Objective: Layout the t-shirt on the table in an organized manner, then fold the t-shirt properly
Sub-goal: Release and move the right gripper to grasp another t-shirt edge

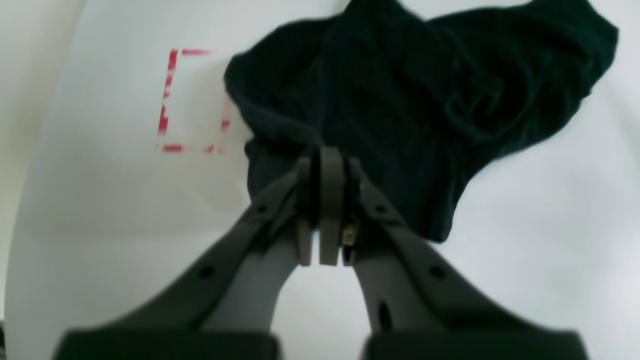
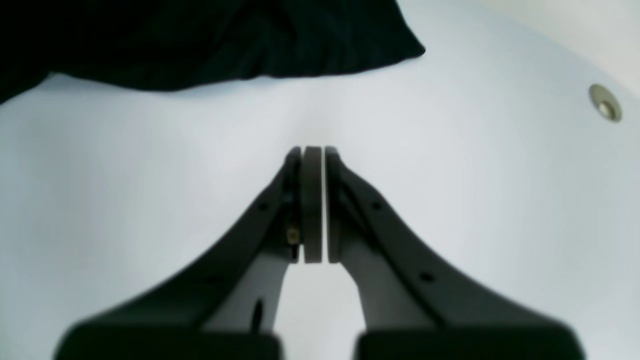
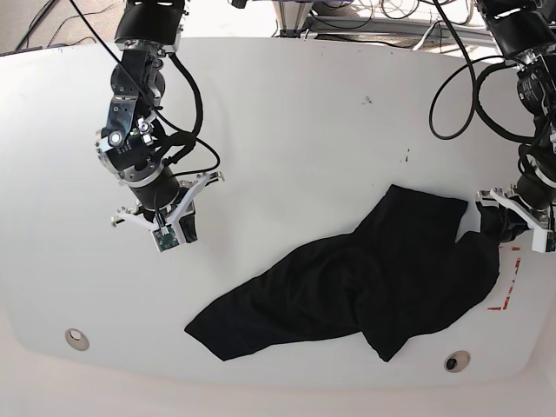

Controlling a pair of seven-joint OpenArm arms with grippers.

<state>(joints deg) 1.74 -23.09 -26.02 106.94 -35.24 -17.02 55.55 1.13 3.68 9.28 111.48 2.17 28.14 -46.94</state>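
Note:
The black t-shirt (image 3: pixel 365 287) lies crumpled in a diagonal band across the front right of the white table (image 3: pixel 287 130). My left gripper (image 3: pixel 497 224) is at the shirt's far right edge. In the left wrist view the left gripper (image 1: pixel 325 155) is shut with dark fabric of the t-shirt (image 1: pixel 400 100) pinched at its tips. My right gripper (image 3: pixel 184 230) hovers over bare table to the left of the shirt. In the right wrist view the right gripper (image 2: pixel 312 150) is shut and empty, with the t-shirt's edge (image 2: pixel 200 40) beyond it.
A red tape mark (image 1: pixel 167 100) sits beside the shirt near my left gripper, and is partly covered by the shirt in the base view (image 3: pixel 504 300). Round holes sit near the table's front edge at left (image 3: pixel 76 337) and right (image 3: pixel 452 360); one shows in the right wrist view (image 2: pixel 605 102).

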